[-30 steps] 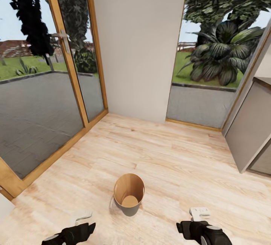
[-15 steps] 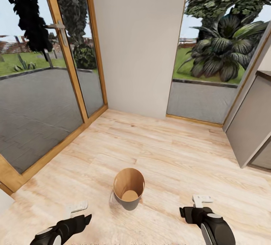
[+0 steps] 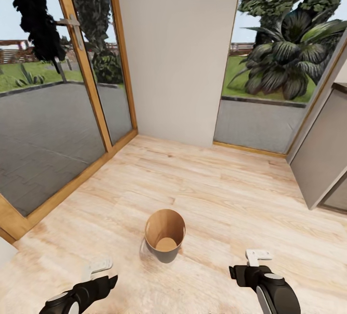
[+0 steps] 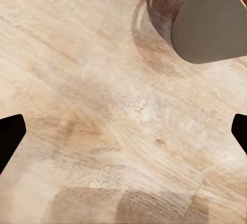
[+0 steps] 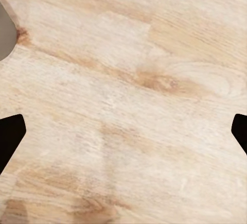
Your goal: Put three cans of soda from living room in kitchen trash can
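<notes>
The trash can [image 3: 165,237] stands upright on the pale wood floor, dark grey outside and tan inside, and the part of its inside I can see is bare. My left gripper [image 3: 99,266] hangs low to its left, and my right gripper [image 3: 258,256] low to its right. Both are apart from the bin. In the left wrist view the left gripper [image 4: 123,134] is open over bare floor, with the trash can's grey wall [image 4: 211,23] beyond it. The right gripper [image 5: 123,134] is open too, with a sliver of the trash can [image 5: 4,28] at the edge. The soda cans are out of view.
Wood-framed glass doors [image 3: 86,87] run along the left, a white wall [image 3: 178,54] stands ahead, and a window [image 3: 270,63] shows plants outside. A grey cabinet [image 3: 323,160] juts in at the right. Wood floor [image 3: 202,184] stretches beyond the bin.
The whole picture has slid upward a little, so the camera has moved. Both arms show slightly further into the view than a second ago. Both grippers stay open.
</notes>
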Available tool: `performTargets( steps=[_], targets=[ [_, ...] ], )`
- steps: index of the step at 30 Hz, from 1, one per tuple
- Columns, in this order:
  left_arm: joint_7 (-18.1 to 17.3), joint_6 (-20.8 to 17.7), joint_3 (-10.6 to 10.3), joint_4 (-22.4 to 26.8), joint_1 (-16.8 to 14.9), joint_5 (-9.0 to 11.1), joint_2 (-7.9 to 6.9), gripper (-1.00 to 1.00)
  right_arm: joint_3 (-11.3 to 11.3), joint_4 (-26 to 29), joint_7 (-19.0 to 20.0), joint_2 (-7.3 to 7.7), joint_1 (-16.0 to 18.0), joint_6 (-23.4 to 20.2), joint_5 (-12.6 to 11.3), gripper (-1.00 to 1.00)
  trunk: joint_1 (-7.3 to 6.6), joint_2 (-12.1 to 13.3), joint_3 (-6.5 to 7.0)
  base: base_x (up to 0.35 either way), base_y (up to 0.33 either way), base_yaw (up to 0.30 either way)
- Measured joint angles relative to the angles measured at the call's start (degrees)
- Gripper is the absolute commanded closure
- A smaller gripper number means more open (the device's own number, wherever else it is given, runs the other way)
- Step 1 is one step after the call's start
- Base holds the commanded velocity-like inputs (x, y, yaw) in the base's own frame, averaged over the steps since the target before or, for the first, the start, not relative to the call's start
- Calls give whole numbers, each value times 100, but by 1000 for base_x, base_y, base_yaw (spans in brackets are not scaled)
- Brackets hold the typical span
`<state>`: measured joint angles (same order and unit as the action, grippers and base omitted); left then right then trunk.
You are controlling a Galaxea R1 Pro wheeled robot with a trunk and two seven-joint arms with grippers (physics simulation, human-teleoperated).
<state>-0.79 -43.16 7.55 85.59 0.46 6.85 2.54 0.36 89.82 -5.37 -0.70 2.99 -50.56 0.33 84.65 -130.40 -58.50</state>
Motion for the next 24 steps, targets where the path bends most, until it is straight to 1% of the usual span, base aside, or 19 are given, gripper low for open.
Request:
performTargets(
  steps=[24],
  targets=[
    [-12,0,8,-7,1,0,0,-100,-1,0,1,8,0,-7,2,-100,0,0,-227,0,0,0]
  ],
)
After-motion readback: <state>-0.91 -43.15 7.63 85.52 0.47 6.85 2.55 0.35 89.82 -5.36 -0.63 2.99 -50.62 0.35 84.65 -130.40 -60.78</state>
